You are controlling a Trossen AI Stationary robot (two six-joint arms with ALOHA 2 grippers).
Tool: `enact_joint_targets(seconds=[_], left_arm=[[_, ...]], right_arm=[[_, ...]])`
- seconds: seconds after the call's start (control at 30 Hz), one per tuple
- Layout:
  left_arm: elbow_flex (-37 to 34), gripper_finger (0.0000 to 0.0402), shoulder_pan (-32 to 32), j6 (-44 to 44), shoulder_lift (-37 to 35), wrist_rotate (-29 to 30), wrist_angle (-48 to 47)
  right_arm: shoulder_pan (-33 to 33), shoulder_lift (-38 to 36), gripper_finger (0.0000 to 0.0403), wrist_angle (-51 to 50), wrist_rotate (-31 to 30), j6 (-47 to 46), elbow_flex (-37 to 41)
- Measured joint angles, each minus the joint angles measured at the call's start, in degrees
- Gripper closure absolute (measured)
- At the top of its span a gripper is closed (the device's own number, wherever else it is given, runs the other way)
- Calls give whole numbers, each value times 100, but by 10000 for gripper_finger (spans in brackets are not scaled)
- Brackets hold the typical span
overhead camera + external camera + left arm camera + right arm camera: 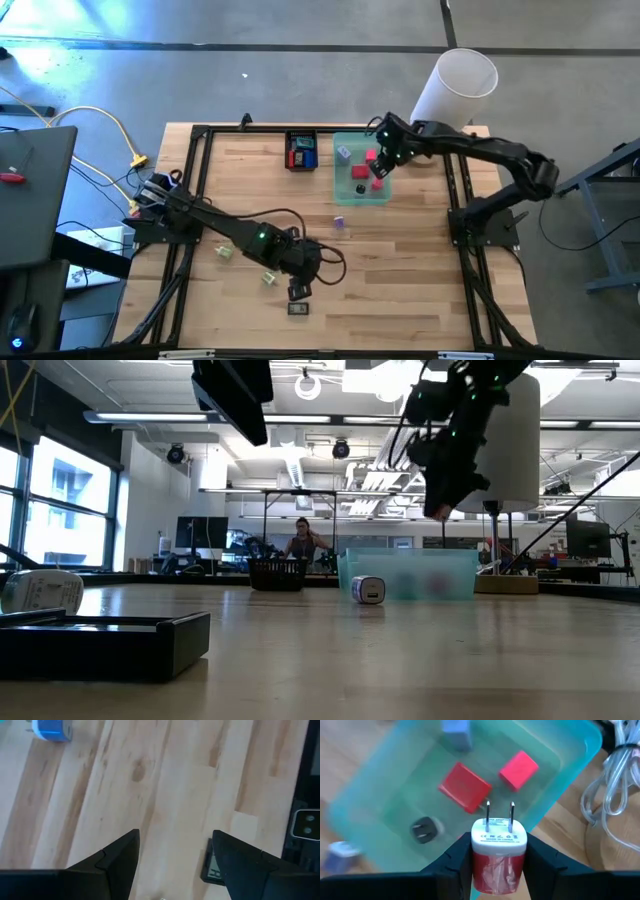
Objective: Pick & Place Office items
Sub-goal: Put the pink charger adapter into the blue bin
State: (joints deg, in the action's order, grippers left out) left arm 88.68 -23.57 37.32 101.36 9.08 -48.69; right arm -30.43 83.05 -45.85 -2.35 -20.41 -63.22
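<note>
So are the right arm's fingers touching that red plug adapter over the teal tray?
Touching. The right wrist view shows the right gripper with both fingers pressed against the sides of the red plug adapter, holding it above the teal tray.

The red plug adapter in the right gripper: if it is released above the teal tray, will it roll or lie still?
The red plug adapter looks blocky and rigid, so it probably settles flat instead of rolling. Its prongs may make it tip. The teal tray walls should contain it.

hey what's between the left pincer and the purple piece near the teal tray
Bare wood and a loop of the left arm's black cable in the high view: nothing else lies between the open left pincer and the purple piece.
</note>
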Motion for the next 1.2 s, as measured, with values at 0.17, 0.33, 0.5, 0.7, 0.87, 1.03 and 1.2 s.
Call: enact_joint_targets(seconds=[0.17, 0.33, 0.5, 0.7, 0.87, 1.03, 1.2], left_arm=[[0, 160, 96, -322, 0, -2, -126], [0, 160, 203, -456, 0, -7, -122], [0, 160, 362, -459, 0, -5, -122], [0, 160, 544, -456, 0, -4, -122], [0, 160, 622, -456, 0, -6, -118], [0, 160, 628, -456, 0, -4, -116], [0, 160, 628, -456, 0, -6, -111]], right_arm=[[-376, 547, 282, 112, 148, 309, -37], [-641, 975, 282, -73, 149, 551, -496], [-689, 1308, 282, -359, 180, 659, -937], [-837, 1751, 282, -616, 217, 547, -1117], [-923, 2060, 282, -550, 106, 568, -1121], [-950, 2193, 282, -432, -46, 571, -1123], [-947, 2263, 282, -330, -171, 569, -1123]])
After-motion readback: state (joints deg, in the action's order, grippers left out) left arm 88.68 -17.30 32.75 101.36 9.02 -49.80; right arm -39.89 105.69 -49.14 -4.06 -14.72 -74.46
